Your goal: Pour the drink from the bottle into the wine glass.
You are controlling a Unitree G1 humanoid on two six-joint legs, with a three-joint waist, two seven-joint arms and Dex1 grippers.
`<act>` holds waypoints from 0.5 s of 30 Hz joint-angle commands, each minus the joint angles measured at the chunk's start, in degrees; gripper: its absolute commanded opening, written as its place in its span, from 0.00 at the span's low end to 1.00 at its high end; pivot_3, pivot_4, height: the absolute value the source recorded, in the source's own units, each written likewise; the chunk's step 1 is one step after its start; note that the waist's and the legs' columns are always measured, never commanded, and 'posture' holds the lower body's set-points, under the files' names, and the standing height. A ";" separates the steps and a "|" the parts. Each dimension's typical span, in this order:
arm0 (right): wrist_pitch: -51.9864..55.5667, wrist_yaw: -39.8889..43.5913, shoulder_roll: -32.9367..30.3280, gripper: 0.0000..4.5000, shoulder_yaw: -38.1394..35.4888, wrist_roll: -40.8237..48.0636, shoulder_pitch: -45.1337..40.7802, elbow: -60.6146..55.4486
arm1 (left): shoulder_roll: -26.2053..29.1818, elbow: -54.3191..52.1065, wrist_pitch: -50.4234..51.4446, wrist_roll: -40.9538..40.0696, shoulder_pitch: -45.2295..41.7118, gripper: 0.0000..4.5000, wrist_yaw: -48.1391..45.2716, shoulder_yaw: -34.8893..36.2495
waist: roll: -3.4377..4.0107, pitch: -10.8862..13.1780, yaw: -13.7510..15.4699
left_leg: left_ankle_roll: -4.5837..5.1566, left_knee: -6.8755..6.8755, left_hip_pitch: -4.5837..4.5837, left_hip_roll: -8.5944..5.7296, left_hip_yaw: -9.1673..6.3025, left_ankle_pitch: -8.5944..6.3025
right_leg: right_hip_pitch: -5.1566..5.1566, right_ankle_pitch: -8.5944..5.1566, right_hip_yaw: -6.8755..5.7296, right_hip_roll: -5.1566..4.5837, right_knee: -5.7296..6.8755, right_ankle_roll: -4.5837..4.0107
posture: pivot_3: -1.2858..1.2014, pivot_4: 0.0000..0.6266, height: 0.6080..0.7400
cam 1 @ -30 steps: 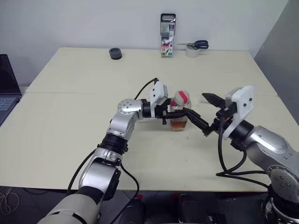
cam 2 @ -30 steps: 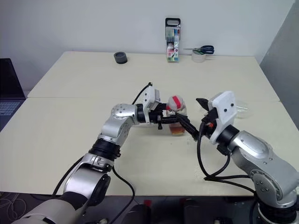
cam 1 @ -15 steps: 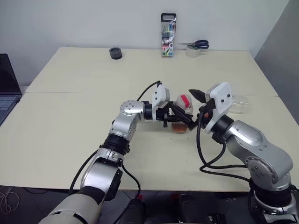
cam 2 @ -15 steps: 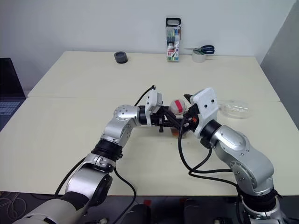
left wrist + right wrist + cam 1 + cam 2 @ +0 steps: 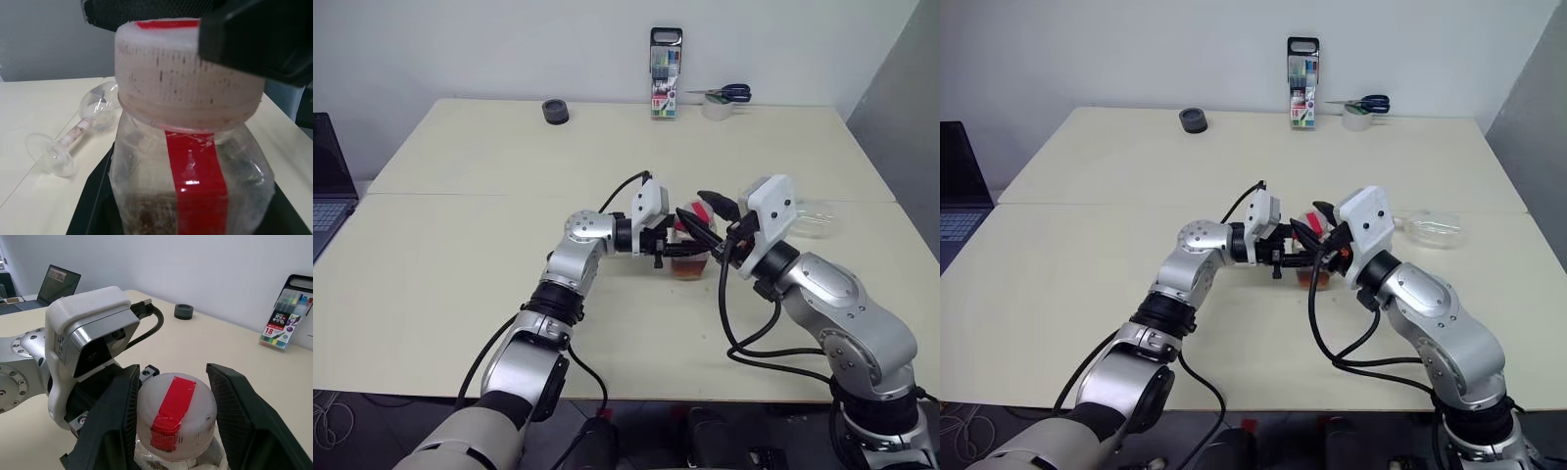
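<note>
Bottle (image 5: 188, 161) is held upright in the air over mid-table, mostly masked in the head views by both grippers. Its lower body and base are cut off in the left wrist view. Cap (image 5: 175, 416) looks white w/ a red tape strip across the top and down the side. The drink (image 5: 688, 265) shows as a low amber band at the bottle's bottom.

Left gripper (image 5: 680, 240) points level toward the robot's right, fingers closed on the bottle body, dark pads hugging both sides in its wrist view.

Right gripper (image 5: 173, 423) comes in from the right, its two black fingers (image 5: 110, 421) straddling the cap, one each side. Left finger looks pressed to the cap rim; right finger shows a thin gap, so whether the cap is truly gripped can't be told.

Wine glass (image 5: 73, 137) lies on its side on the table, right of the bottle and beyond the right arm, foot toward the bottle, bowl away. In the head views it is partly hidden behind the right wrist housing.

Room: table is wide and bare around the bottle, esp. left and front. Marker pack (image 5: 665, 73), tape roll (image 5: 716, 108) w/ scissors (image 5: 729, 93) and a small dark ring (image 5: 555, 112) sit along the far edge, well apart. Laptop (image 5: 328, 186) is cut off at the left edge.
</note>
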 commanded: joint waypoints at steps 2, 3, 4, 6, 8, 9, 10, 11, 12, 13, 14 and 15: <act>-4.83 17.02 -7.96 0.41 -0.58 2.41 -3.20 6.88 | 0.07 -4.90 0.65 -1.60 -0.84 0.39 -1.62 -0.18 | 0.01 0.01 -0.01 | 0.01 0.02 0.00 -0.02 0.01 0.00 | 0.01 0.00 0.00 -0.01 0.00 0.00 | 0.52 0.24 1.00; -6.44 22.71 -10.83 0.41 -0.72 2.81 -5.22 10.54 | 0.09 -5.34 0.97 -1.88 -0.83 0.39 -1.83 -0.12 | 0.01 0.01 -0.01 | 0.02 0.04 0.01 -0.03 0.05 -0.01 | 0.02 0.00 0.01 -0.01 -0.01 0.00 | 0.52 0.24 1.00; -7.96 27.89 -13.34 0.41 -0.62 3.08 -7.13 14.11 | 0.15 -5.75 1.24 -2.08 -0.79 0.39 -2.00 -0.06 | 0.01 0.02 -0.04 | 0.02 0.04 0.02 -0.04 0.05 -0.01 | 0.04 0.00 0.01 -0.01 0.00 0.00 | 0.52 0.24 1.00; -9.08 37.07 -17.50 0.41 0.21 3.87 -11.29 20.86 | 0.45 -6.85 1.55 -2.28 -0.46 0.39 -2.39 -0.08 | 0.03 0.03 -0.08 | 0.03 0.04 0.04 -0.03 0.05 -0.01 | 0.03 0.00 -0.01 0.00 0.00 0.00 | 0.52 0.24 1.00; -8.89 41.11 -18.54 0.41 0.66 4.60 -14.53 24.64 | 0.79 -7.99 1.93 -2.43 0.09 0.39 -2.41 -0.19 | 0.03 0.03 -0.11 | 0.03 0.00 0.06 0.00 0.03 -0.01 | 0.04 0.00 -0.03 0.01 0.00 0.00 | 0.52 0.24 1.00; -8.88 41.75 -18.55 0.41 1.00 4.39 -15.36 25.47 | 0.92 -8.36 2.04 -2.41 0.31 0.39 -2.24 -0.24 | 0.02 0.03 -0.14 | 0.03 0.00 0.05 0.01 0.03 -0.01 | 0.03 0.00 -0.02 0.02 -0.01 -0.01 | 0.52 0.24 1.00; -7.60 42.42 -18.72 0.41 1.30 4.83 -15.77 25.81 | 0.99 -8.66 2.20 -2.36 0.54 0.39 -1.97 -0.23 | 0.03 0.03 -0.14 | 0.03 -0.01 0.04 0.02 0.03 -0.01 | 0.02 0.00 -0.02 0.02 -0.01 -0.01 | 0.52 0.24 1.00; -7.19 42.75 -18.62 0.41 1.29 5.06 -15.76 25.89 | 1.04 -9.10 2.41 -2.30 0.85 0.39 -1.61 -0.19 | 0.03 0.03 -0.14 | 0.03 -0.01 0.03 0.02 0.02 -0.01 | 0.01 0.00 -0.02 0.01 -0.01 -0.02 | 0.52 0.24 1.00; -6.95 42.01 -18.27 0.48 0.86 4.91 -15.57 25.89 | 1.07 -9.46 2.58 -2.25 1.11 0.39 -1.36 -0.18 | 0.03 0.03 -0.13 | 0.02 0.00 0.02 0.01 0.03 0.00 | 0.01 0.00 -0.01 -0.01 -0.01 -0.02 | 0.52 0.24 1.00; -7.17 40.91 -17.75 0.57 0.17 4.60 -15.33 25.78 | 1.11 -9.85 2.79 -2.22 1.38 0.39 -1.09 -0.15 | 0.03 0.03 -0.11 | 0.02 0.01 0.00 0.00 0.02 0.00 | 0.00 0.00 -0.01 -0.04 -0.01 -0.02 | 0.52 0.24 1.00; -7.32 38.70 -17.08 0.63 -1.40 4.45 -14.91 24.87 | 1.13 -10.11 3.19 -2.17 1.60 0.39 -0.47 -0.02 | 0.02 0.04 -0.02 | 0.02 0.03 -0.02 -0.02 0.01 0.00 | 0.00 0.00 -0.01 -0.06 -0.01 -0.02 | 0.52 0.24 1.00; -7.45 36.35 -16.43 0.69 -2.94 4.25 -14.52 23.75 | 1.21 -10.28 3.51 -2.13 1.77 0.39 0.02 0.05 | 0.02 0.04 0.03 | 0.02 0.07 -0.05 -0.03 -0.01 0.00 | 0.00 0.00 -0.02 -0.07 -0.02 -0.01 | 0.52 0.24 1.00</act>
